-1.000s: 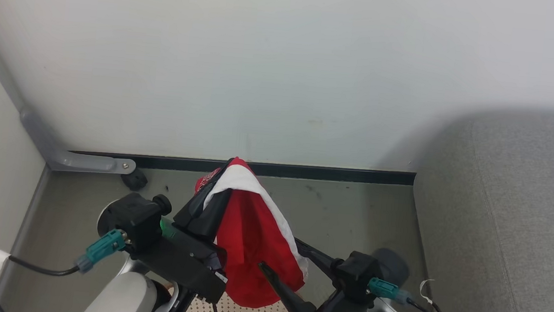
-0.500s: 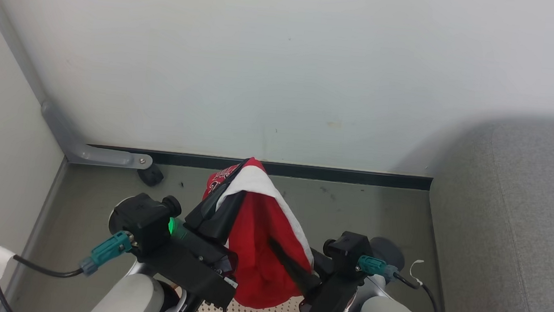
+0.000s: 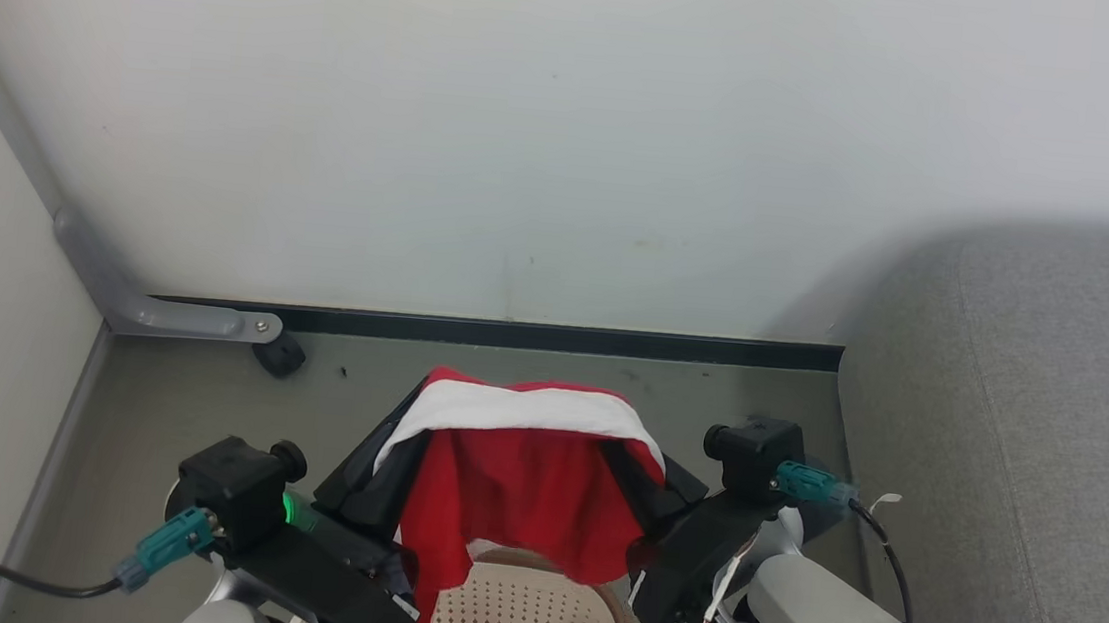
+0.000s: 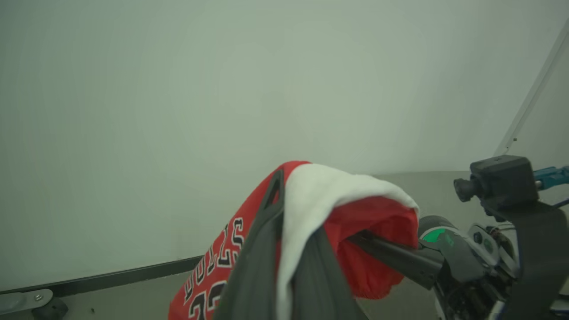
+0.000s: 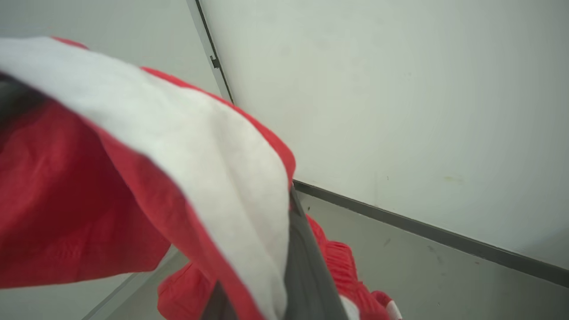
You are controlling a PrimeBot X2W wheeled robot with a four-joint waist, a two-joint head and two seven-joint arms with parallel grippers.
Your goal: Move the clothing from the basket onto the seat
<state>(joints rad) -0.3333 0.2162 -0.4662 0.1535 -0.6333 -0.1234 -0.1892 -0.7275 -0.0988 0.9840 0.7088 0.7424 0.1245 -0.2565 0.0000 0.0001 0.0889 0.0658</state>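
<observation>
Above the laundry basket (image 3: 528, 615) at the bottom centre of the head view, a red jersey (image 3: 520, 479) with a white band hangs stretched between both arms. It is clear of the grey sofa (image 3: 1025, 443) on the right. The left end effector (image 4: 281, 186) has its two dark fingers pinched together on the white band, with black lettering on the red cloth below. The right end effector (image 3: 651, 466) is closed on the fabric's other end. A grey floor (image 3: 206, 391) lies beneath.
</observation>
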